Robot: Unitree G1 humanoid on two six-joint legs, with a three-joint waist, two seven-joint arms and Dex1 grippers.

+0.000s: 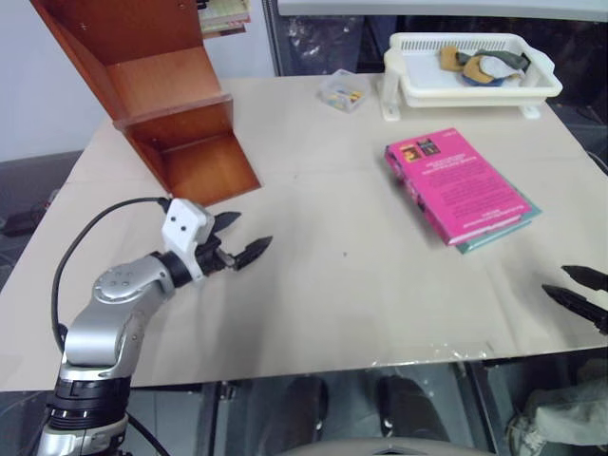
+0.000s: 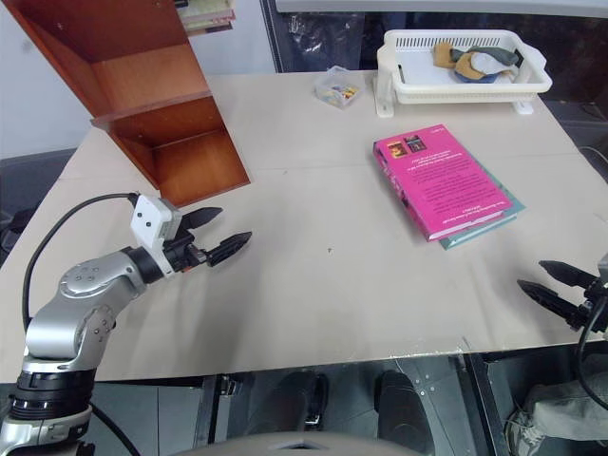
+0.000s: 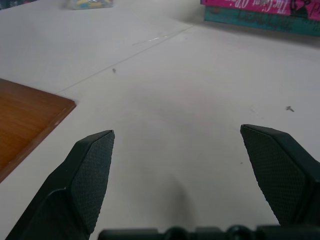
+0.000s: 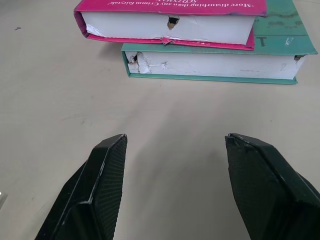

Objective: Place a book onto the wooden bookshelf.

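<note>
Table (image 1: 313, 285), pink book (image 1: 454, 183) atop teal.

The teal book (image 1: 518, 217) lay mostly hidden under the pink book (image 1: 454, 182). The bookshelf (image 1: 157, 85) ran off the frame's top. The contents of the small clear box (image 1: 344, 92) were too small to tell.

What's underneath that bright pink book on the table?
A teal-green book lies under the bright pink book, its edges sticking out. Its cover is mostly hidden.

The pink book (image 4: 170, 6) shows partly legible upside-down white cover text, roughly "More disturbing than any Crimm...".
</note>
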